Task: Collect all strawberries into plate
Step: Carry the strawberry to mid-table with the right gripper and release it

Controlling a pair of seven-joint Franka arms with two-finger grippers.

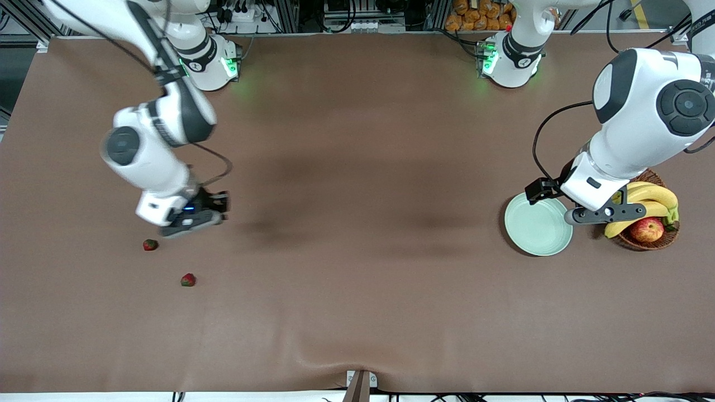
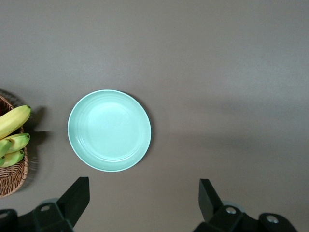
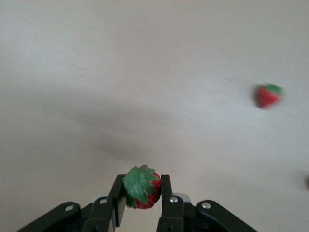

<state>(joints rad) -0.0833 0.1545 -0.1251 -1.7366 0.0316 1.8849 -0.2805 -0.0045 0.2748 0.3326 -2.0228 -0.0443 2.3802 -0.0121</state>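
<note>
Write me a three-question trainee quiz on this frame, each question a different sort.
1. True or false: the plate already holds a strawberry.
2. What is clamped in the right tool? A) banana B) strawberry C) nothing
3. Fill in: ___ strawberries lie loose on the table.

Key:
1. False; the plate is empty, with the open left tool over it.
2. B, the held strawberry.
3. Two: one strawberry and another strawberry nearer the front camera.

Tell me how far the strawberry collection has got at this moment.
Nothing is delivered yet: the plate holds no berries. In hand: the right gripper is shut on one strawberry, up over the right arm's end of the table. Left: two strawberries on the table there. The left gripper waits open above the plate.
</note>
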